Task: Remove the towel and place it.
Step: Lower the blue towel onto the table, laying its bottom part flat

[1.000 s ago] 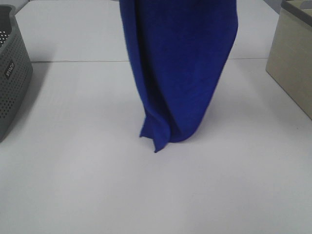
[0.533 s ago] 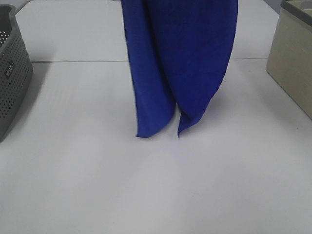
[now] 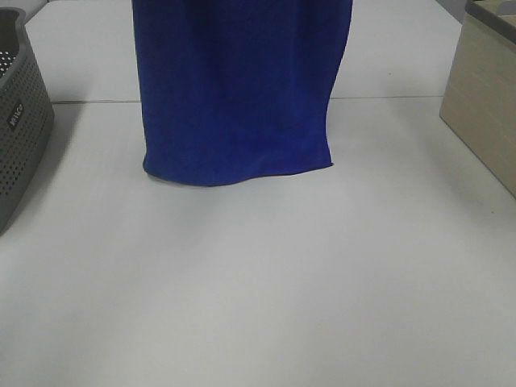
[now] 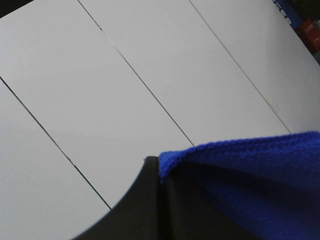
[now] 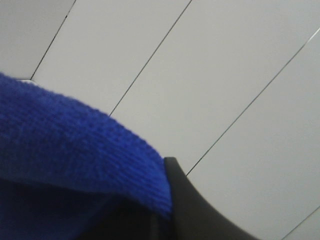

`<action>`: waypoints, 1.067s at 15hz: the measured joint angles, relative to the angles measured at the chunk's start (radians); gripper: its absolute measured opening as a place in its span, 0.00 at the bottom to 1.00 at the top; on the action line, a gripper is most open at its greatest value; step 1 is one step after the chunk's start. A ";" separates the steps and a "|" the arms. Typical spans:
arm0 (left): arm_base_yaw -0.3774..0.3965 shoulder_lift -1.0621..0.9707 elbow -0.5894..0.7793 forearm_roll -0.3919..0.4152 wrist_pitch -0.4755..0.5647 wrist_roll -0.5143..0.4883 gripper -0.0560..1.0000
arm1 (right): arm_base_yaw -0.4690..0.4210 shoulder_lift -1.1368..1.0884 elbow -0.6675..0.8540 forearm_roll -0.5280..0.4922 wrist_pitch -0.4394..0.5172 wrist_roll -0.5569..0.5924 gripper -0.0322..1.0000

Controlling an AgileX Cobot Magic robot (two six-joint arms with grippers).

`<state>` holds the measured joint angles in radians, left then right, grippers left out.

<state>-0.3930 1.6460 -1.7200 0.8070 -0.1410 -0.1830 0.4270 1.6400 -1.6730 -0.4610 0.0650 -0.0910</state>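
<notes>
The royal-blue towel [image 3: 238,89] hangs spread out flat above the middle of the white table [image 3: 258,290]. Its lower hem is level, just over the table surface, and its top runs out of the exterior view. No gripper shows in that view. In the left wrist view my left gripper [image 4: 160,172] is shut on a top edge of the towel [image 4: 250,185]. In the right wrist view my right gripper [image 5: 167,197] is shut on another top edge of the towel [image 5: 65,150]. Both wrist views look up at white ceiling panels. The towel's white tag is not visible.
A grey perforated basket [image 3: 20,121] stands at the table's left edge. A beige box [image 3: 484,105] stands at the right edge. A seam crosses the table behind the towel.
The towel hung bunched in narrow folds with two dangling corners. It is now stretched wide to the left into a flat sheet, and its hem has risen.
</notes>
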 joint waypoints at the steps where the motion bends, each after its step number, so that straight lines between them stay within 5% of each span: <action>1: 0.020 0.014 0.000 0.000 -0.016 0.000 0.05 | -0.015 0.016 0.000 0.001 -0.021 0.029 0.05; 6: 0.099 0.184 -0.146 0.001 -0.097 0.001 0.05 | -0.052 0.180 -0.101 0.015 -0.237 0.052 0.05; 11: 0.105 0.439 -0.522 0.002 -0.117 0.116 0.05 | -0.099 0.407 -0.427 0.071 -0.268 0.060 0.05; 16: 0.140 0.707 -0.937 -0.031 -0.099 0.088 0.05 | -0.144 0.538 -0.644 0.092 -0.293 0.169 0.05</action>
<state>-0.2530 2.3530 -2.6570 0.7760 -0.2400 -0.0950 0.2830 2.1780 -2.3170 -0.3690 -0.2280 0.0780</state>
